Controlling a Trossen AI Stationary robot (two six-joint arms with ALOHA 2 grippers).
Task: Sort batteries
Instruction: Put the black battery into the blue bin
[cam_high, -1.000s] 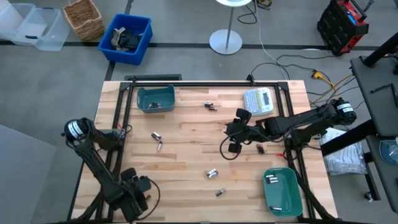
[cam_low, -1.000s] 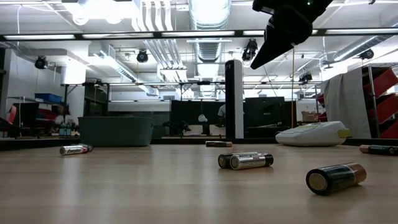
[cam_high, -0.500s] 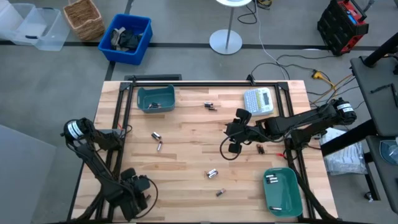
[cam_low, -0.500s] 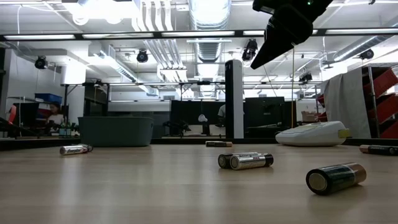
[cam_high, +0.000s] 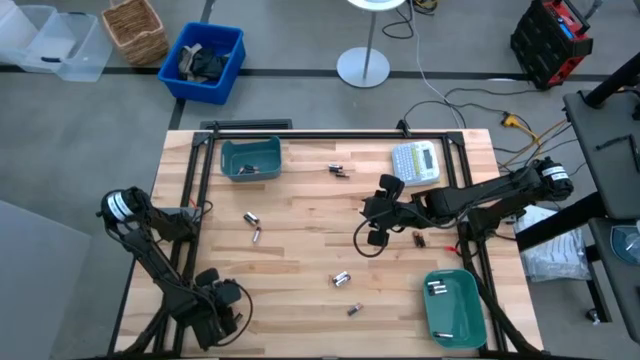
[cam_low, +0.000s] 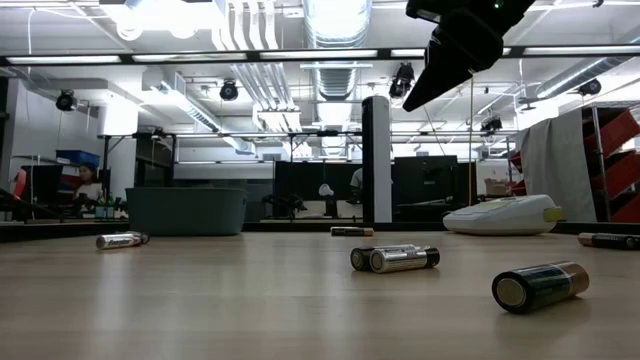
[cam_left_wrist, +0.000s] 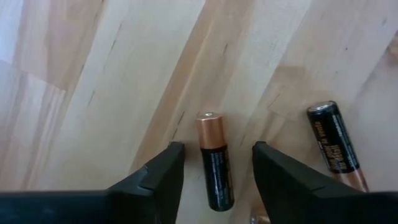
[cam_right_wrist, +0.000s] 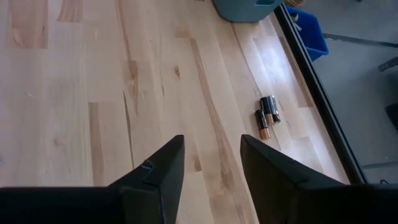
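Coppery battery (cam_left_wrist: 214, 162) between left hand (cam_left_wrist: 216, 177) fingers.

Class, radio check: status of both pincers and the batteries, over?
Left pincer open, straddling a copper-topped battery. Right pincer open, empty, raised. Second battery lies close beside.

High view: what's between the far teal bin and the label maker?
A pair of batteries lying on bare wood, roughly midway between the teal bin and the label maker. The high view shows it clearly.
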